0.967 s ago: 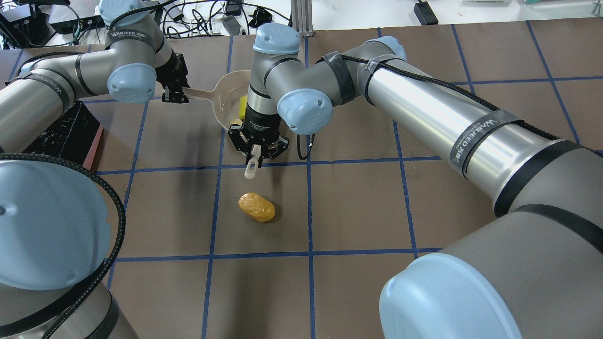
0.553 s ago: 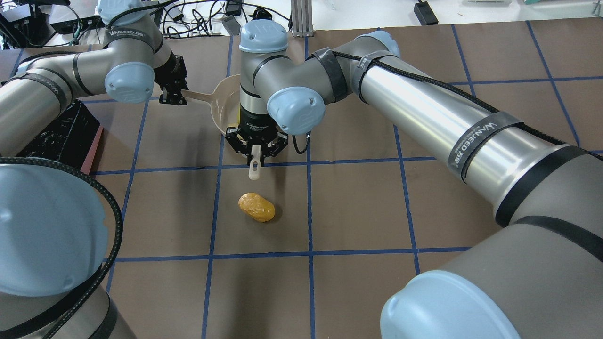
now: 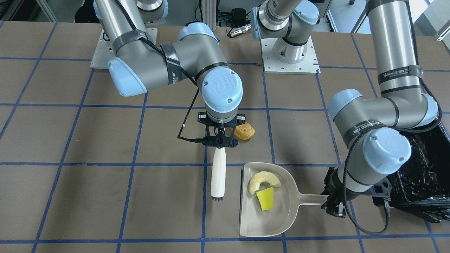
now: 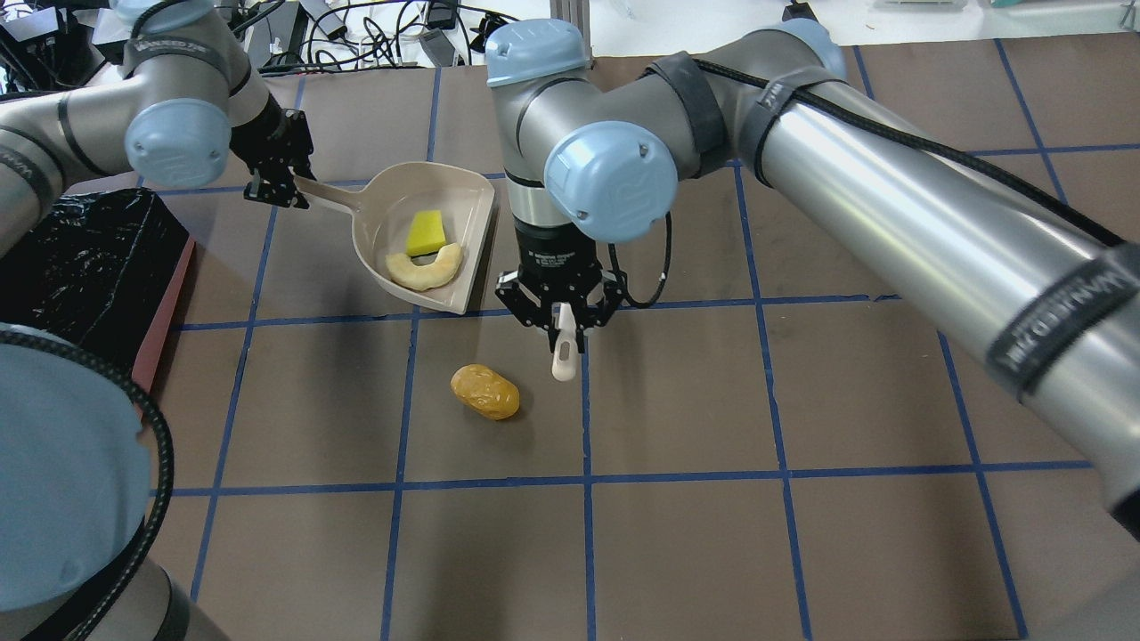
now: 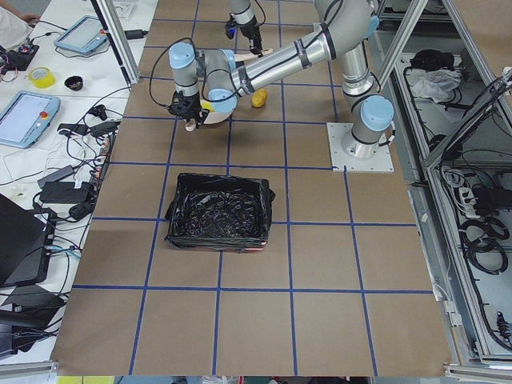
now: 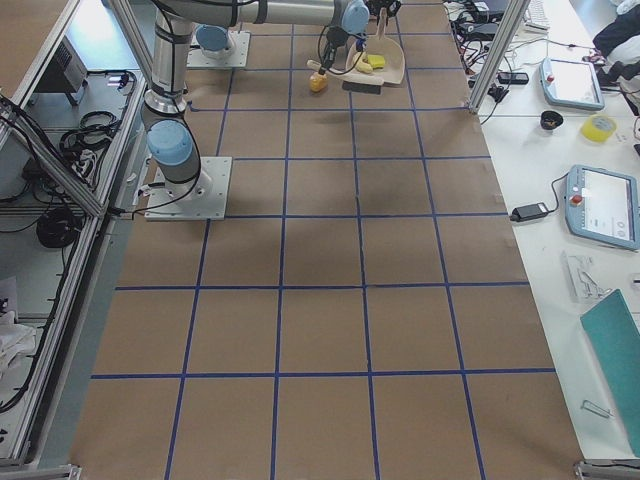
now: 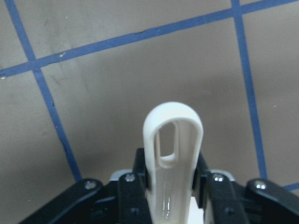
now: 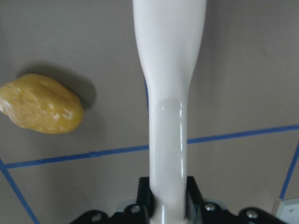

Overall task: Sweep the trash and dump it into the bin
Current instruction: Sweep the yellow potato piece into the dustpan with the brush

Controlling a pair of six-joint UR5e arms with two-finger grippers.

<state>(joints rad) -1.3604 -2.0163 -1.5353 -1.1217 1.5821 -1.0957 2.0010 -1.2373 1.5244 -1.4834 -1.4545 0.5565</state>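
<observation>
Beside the right gripper [image 4: 559, 325] lay a lumpy golden-brown potato piece [image 4: 484, 391]. That gripper pointed down, clamping a brush [image 3: 218, 172]; the left gripper [image 4: 276, 191] clamped the dustpan [image 4: 374, 227].

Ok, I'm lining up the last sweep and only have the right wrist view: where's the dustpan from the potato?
Observer: The dustpan sits farther from the robot than the potato, slightly toward its left, mouth facing the brush.
Operator: Anything in it?
Observer: Yes, the slice and the sponge.
Operator: Who holds it?
Observer: The left end effector grips its handle.
</observation>
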